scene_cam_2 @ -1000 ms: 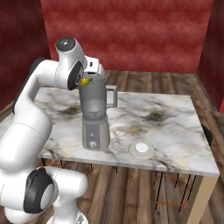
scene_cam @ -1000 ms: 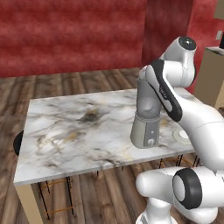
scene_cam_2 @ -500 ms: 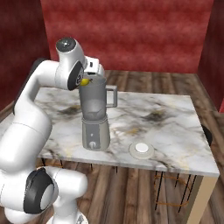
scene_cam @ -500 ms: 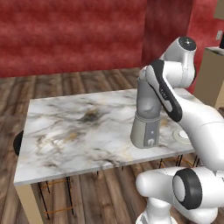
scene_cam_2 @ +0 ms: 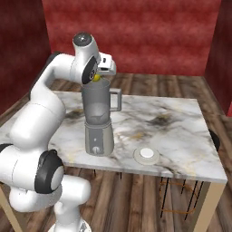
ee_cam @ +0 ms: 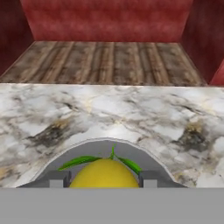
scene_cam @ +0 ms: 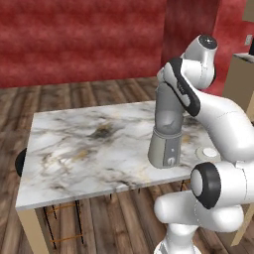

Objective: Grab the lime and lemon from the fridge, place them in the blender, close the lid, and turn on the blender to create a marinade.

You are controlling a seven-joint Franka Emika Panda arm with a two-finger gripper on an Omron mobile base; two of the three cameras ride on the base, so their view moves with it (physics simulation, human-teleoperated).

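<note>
The pincer point(scene_cam_2: 96, 78) was clamped on the lemon point(scene_cam_2: 96, 78), held just above the open mouth of the blender point(scene_cam_2: 98, 118) on the marble surface point(scene_cam_2: 181, 136). The jar lay straight below, so release would probably drop it in.

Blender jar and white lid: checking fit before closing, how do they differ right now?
The smoky translucent blender jar stands tall and upright on its grey base; the flat round white lid lies low on the marble table beside it. The jar is see-through, the lid opaque. Both have round outlines.
</note>
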